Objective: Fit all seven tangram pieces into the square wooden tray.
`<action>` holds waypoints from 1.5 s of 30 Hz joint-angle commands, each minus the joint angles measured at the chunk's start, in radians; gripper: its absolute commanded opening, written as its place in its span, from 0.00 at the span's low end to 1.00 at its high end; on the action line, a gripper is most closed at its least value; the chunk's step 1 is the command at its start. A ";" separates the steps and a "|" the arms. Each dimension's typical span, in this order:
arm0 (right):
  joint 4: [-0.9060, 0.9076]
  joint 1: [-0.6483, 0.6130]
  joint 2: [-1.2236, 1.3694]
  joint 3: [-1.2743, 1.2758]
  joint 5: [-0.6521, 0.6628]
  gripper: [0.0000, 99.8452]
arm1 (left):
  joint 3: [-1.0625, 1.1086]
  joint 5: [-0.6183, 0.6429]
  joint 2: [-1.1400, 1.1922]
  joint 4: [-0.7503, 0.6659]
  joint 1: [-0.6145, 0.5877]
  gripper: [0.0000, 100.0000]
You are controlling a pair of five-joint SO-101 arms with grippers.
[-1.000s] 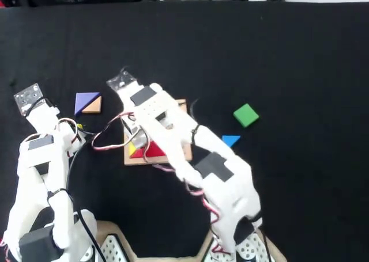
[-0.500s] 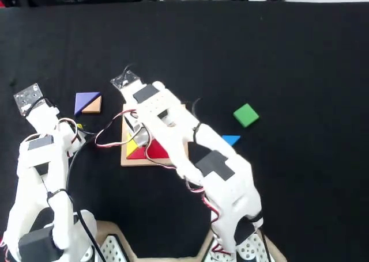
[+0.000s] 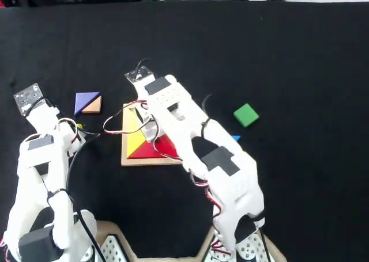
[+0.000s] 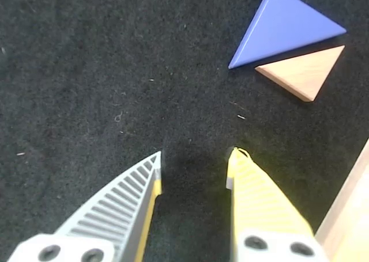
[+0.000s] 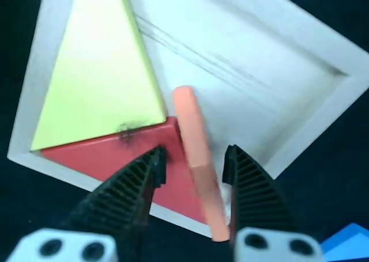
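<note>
Pink piece (image 5: 196, 164) on edge inside parted right claw (image 5: 194, 151), for tipping flat into tray (image 5: 259, 60) at 3 o'clock of red triangle (image 5: 92, 150); left claw (image 4: 196, 152) spread, empty.

From 6 o'clock the high view overlooks the counter (image 3: 300, 54), sharing the tray (image 3: 138, 161) with the close, downward-facing right wrist view.

tray (image 3: 138, 160) left of centre on the surface (image 3: 288, 54), two triangles (image 3: 136, 136) touching in it; a triangle pair (image 3: 87, 103) nearer the left edge, square piece (image 3: 246, 115) and small triangle (image 3: 235, 138) right of it.
</note>
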 commanded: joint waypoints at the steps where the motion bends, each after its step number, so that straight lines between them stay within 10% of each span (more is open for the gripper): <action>1: 0.014 0.032 -0.067 -0.016 0.009 0.17 | -0.007 -0.011 -0.021 -0.014 0.013 0.19; 45: 0.003 0.029 -0.216 0.102 0.149 0.01 | -0.007 -0.011 -0.021 -0.014 0.013 0.19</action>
